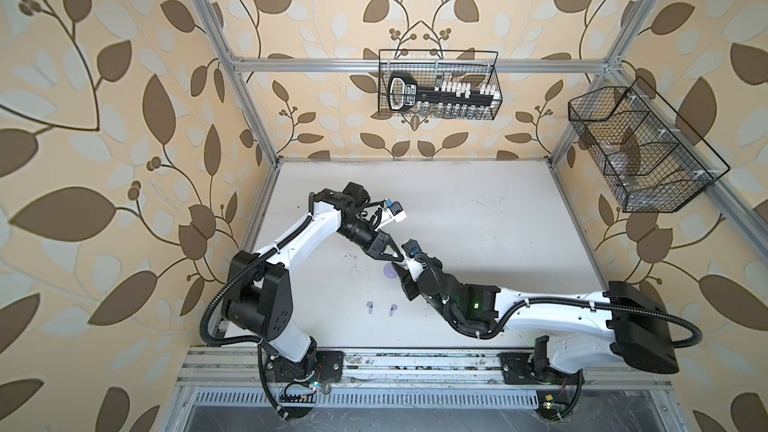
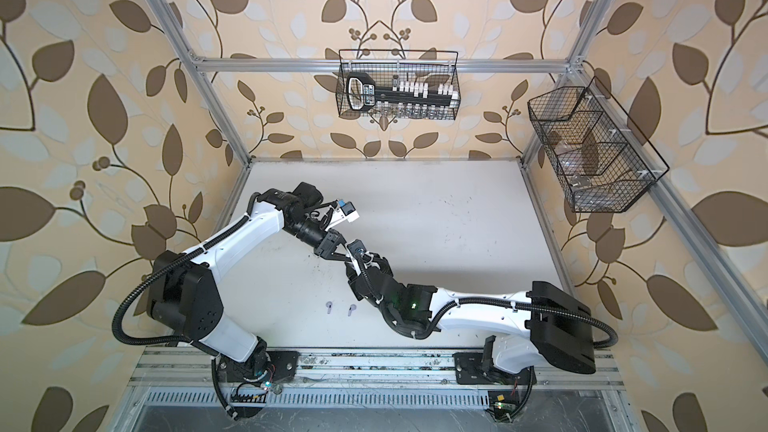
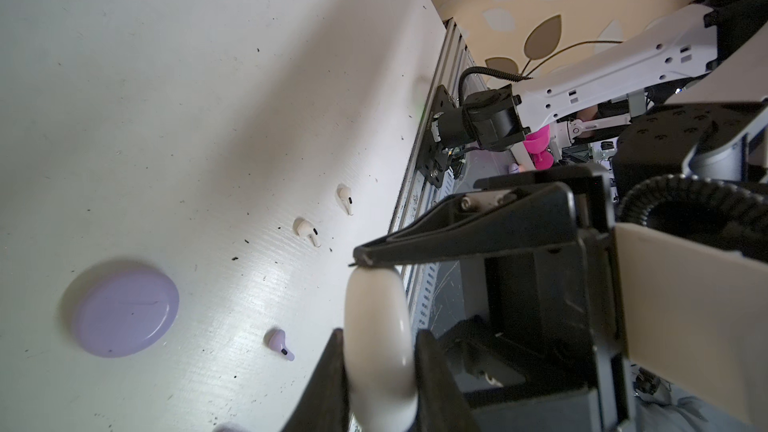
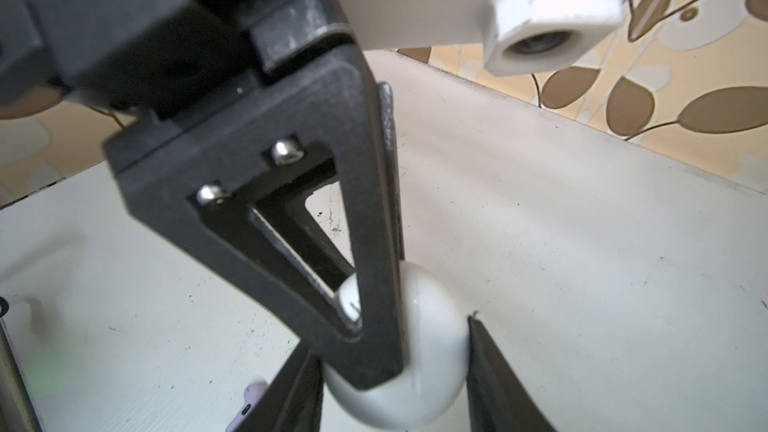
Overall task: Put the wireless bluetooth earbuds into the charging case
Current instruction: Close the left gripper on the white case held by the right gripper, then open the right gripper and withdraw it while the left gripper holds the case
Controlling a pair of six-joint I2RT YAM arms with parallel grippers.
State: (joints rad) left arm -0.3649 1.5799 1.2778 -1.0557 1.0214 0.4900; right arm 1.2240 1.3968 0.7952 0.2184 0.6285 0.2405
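Note:
A white round charging case (image 3: 376, 305) hangs in the air above the table, gripped by both arms. My left gripper (image 3: 380, 332) is shut on its two flat faces. My right gripper (image 4: 392, 334) is shut on it too, one fingertip (image 3: 365, 257) touching its rim. In both top views the grippers (image 1: 394, 258) (image 1: 400, 268) meet mid-table and hide this case. A lavender case (image 3: 124, 309) lies closed on the table below them. Two white earbuds (image 3: 305, 231) (image 3: 345, 198) lie near the front rail. Two pale lavender earbuds (image 1: 369, 306) (image 1: 392, 308) lie in front of the lavender case.
A wire basket (image 1: 439, 85) with a black tool hangs on the back wall, and another wire basket (image 1: 640, 151) hangs on the right frame. The aluminium rail (image 1: 415, 361) with both arm bases runs along the front of the white tabletop (image 1: 498, 222).

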